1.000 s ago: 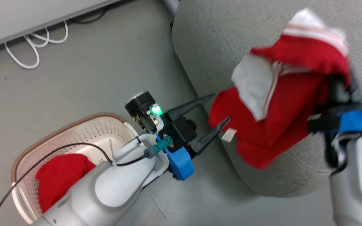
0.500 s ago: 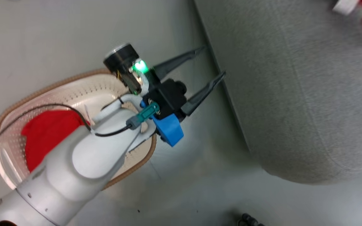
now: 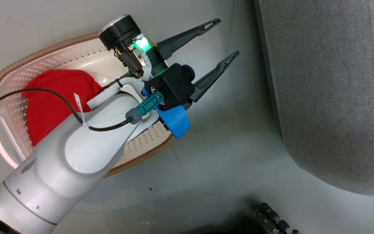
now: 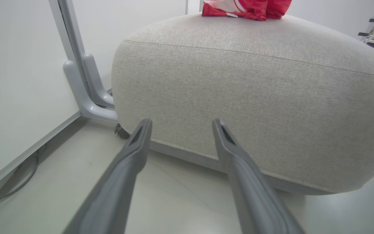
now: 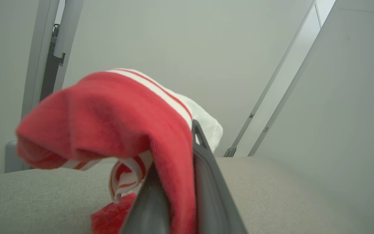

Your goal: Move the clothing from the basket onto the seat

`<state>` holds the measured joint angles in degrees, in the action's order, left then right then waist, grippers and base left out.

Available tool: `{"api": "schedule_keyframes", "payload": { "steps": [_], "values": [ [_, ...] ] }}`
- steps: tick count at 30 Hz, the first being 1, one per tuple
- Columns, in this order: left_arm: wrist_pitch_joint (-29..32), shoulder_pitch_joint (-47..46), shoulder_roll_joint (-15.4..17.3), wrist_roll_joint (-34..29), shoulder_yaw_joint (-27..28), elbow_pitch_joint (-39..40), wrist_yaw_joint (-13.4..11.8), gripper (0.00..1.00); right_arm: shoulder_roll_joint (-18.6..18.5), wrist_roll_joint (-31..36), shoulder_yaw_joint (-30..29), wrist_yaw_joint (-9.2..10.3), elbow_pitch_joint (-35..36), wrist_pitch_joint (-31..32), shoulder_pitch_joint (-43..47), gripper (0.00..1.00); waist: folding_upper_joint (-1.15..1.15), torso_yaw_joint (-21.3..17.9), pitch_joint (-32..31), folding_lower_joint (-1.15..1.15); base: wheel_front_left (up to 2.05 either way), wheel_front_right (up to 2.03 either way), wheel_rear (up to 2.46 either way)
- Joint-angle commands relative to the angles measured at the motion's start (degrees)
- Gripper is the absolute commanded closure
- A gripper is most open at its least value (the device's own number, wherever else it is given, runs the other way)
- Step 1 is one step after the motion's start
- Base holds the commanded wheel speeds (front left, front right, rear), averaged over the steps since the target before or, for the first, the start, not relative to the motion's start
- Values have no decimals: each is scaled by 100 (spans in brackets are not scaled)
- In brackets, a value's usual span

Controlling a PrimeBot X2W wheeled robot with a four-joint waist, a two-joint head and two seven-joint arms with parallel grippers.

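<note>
The seat (image 3: 330,97) is the biggest thing: grey textured upholstery w/ rounded edges, taking the right side of the head view. In the left wrist view the seat (image 4: 255,97) bulges as a wide rounded front w/ a seam near the top. In the right wrist view its top (image 5: 287,195) runs across the bottom.

The pale grey floor (image 3: 222,162) lies btwn seat and basket. The basket (image 3: 41,50) sits on the floor at upper left of the head view, near the seat but apart from it. It has cream perforated walls and a brown rim, and is partly hidden by the pale L forearm (image 3: 76,156), which crosses over it.

Clothing is in 2 places. 1 red garment (image 3: 54,94) lies bunched inside the basket. A 2nd red-and-white garment (image 5: 109,113) w/ striped trim hangs over the seat top from the R gripper (image 5: 177,139), whose 2 fingers are clamped together on the cloth. Its lower folds reach the cushion; can't tell if they rest on it. The left wrist view shows red-and-white cloth (image 4: 248,8) on top of the seat at the far edge.

The L gripper (image 3: 228,36) is above the floor btwn basket and seat, its 2 fingers (image 4: 135,152) spread apart w/ nothing btwn them, pointing at the seat's side.

Small bits: a black cable (image 3: 44,92) loops over the forearm, and a green light (image 3: 141,44) glows at the wrist.
</note>
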<state>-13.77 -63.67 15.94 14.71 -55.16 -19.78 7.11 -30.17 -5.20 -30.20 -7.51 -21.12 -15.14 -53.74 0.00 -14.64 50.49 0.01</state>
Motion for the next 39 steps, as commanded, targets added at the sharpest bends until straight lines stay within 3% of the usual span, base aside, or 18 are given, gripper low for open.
{"api": "schedule_keyframes", "payload": {
  "steps": [1,16,18,19,26,34,39],
  "values": [
    [-40,-57,-9,-11,-5,31,-28,0,118,17,-57,4,-86,-1,122,100,0,55,39,-1,0,0,0],
    [-86,-12,45,84,-57,-79,-57,0,1542,1120,-470,4,-990,-1,163,100,0,105,-106,-1,0,0,0],
    [-93,29,27,91,-73,-100,-79,0,1686,1238,-550,4,-924,-1,230,25,0,100,-186,-1,0,0,0],
    [-100,54,11,103,-78,-111,-89,0,1748,1294,-584,4,-885,-1,266,0,0,99,-238,-1,0,0,0],
    [-140,322,-101,213,-30,-225,-157,0,2035,1346,-419,4,-511,-1,1068,0,0,94,-845,-1,0,0,0],
    [-148,870,-228,353,237,-175,-277,0,1856,587,-64,3,84,0,2810,0,0,191,-1710,-1,0,0,0],
    [-149,1241,-262,411,478,-135,-349,0,1784,440,139,4,262,-1,3415,0,0,248,-2179,-1,0,0,0]
  ]
}}
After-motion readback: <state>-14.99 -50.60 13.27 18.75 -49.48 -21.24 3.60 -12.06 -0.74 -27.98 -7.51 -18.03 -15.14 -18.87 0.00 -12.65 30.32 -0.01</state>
